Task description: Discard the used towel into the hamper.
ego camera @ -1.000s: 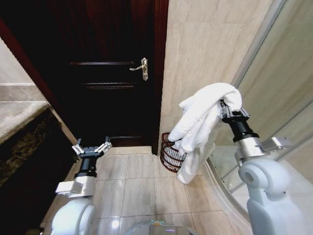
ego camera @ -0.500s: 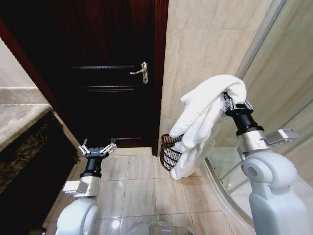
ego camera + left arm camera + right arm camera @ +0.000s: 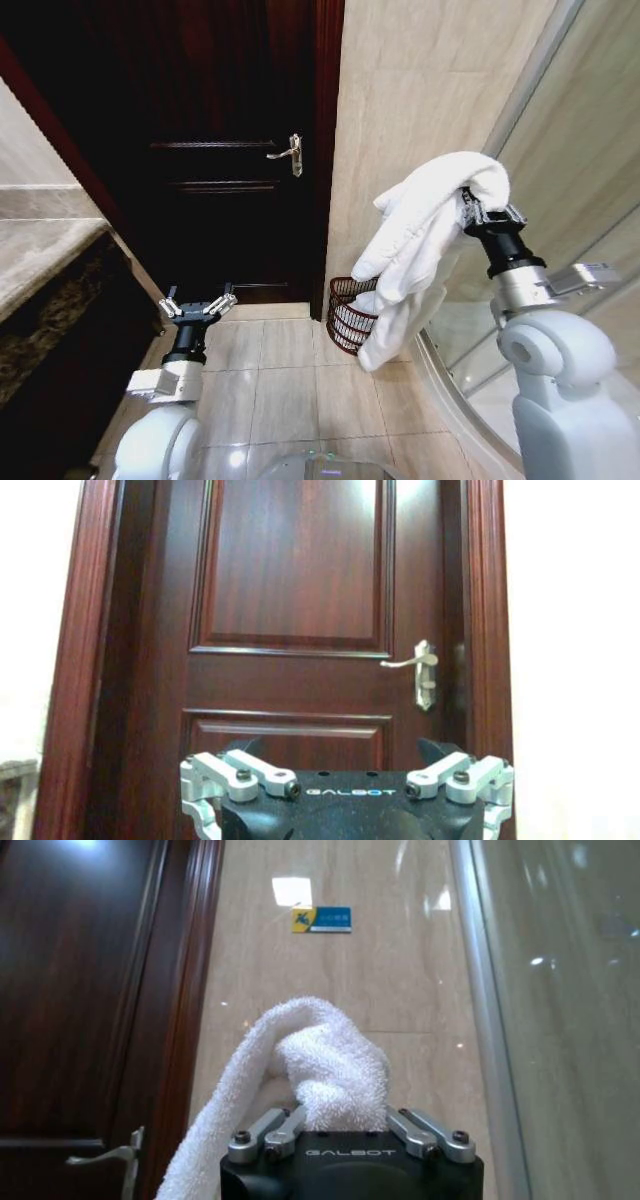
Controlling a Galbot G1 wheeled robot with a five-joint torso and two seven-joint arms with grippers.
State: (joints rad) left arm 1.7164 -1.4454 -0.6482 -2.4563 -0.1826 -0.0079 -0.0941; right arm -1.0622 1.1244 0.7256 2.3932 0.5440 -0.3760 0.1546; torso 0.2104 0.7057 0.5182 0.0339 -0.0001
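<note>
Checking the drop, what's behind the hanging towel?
The hamper on the floor by the wall; its right side is covered by the towel, which the right gripper holds.

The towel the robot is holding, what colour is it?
Plain white. The towel shows best in the head view, hanging from the right gripper.

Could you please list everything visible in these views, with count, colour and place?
White terry towel: one, white, draped from the right gripper, hanging in front of the hamper.
Dark reddish-brown wicker hamper: one, on the floor by the wall corner, partly behind the towel.
Dark wooden panelled door: one, dark red-brown, ahead, shut.
Silver lever door handle: one, on the door's right edge.
Blue and yellow wall sticker: one, on the beige tiled wall.
Glass shower enclosure: one, clear, at right.
Stone counter: one, beige, at left.
Left gripper: open, low, facing the door.
Right gripper: raised, shut on the towel.
</note>
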